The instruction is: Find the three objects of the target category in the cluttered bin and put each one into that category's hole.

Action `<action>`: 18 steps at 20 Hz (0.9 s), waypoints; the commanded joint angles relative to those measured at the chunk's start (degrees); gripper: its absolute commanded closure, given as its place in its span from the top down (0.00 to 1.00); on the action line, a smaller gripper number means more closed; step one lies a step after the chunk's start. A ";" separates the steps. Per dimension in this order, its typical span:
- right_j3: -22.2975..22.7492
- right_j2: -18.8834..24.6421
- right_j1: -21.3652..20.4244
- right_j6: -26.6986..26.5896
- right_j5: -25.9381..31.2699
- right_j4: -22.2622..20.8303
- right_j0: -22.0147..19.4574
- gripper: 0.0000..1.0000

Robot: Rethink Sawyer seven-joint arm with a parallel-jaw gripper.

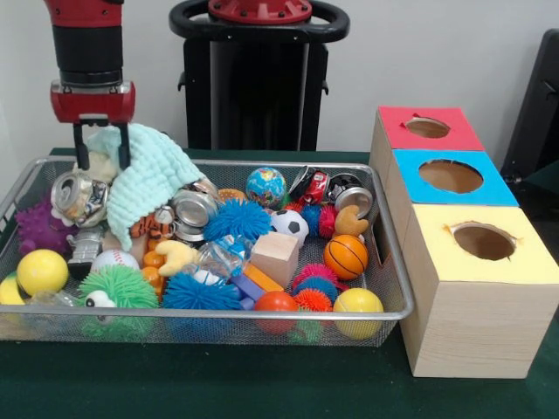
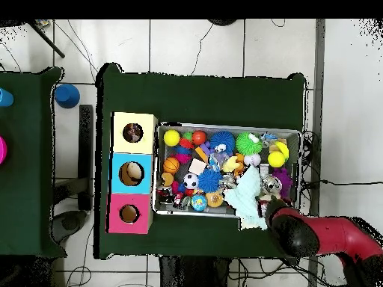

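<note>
My gripper (image 1: 101, 155) hangs over the wire bin's (image 1: 395, 288) far corner, the one farthest from the boxes, its two black fingers (image 1: 125, 147) parted over a cream toy beside a pale green cloth (image 1: 148, 179). The cloth drapes over cans (image 1: 77, 197) and a toy tiger (image 1: 150, 227). Balls, among them a basketball (image 1: 346, 256) and a soccer ball (image 1: 289, 224), crowd the rest of the bin. Beside it on the green table (image 1: 218, 384) stand three boxes, each with a hole: red (image 1: 427, 127), blue (image 1: 450, 176), yellow (image 1: 483, 241).
</note>
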 commanded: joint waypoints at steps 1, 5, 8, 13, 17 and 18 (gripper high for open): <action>1.53 6.38 -5.17 -13.13 15.42 7.91 2.98 1.00; 1.62 7.30 -6.27 -12.53 17.05 9.29 3.64 1.00; 1.36 7.81 -6.31 -11.66 17.04 9.57 3.67 1.00; 0.77 8.41 -4.65 -7.69 10.62 7.64 3.82 1.00; -0.04 10.77 -3.89 -5.75 2.84 5.39 3.41 1.00; -0.13 11.08 -3.78 -5.63 1.95 5.10 3.28 1.00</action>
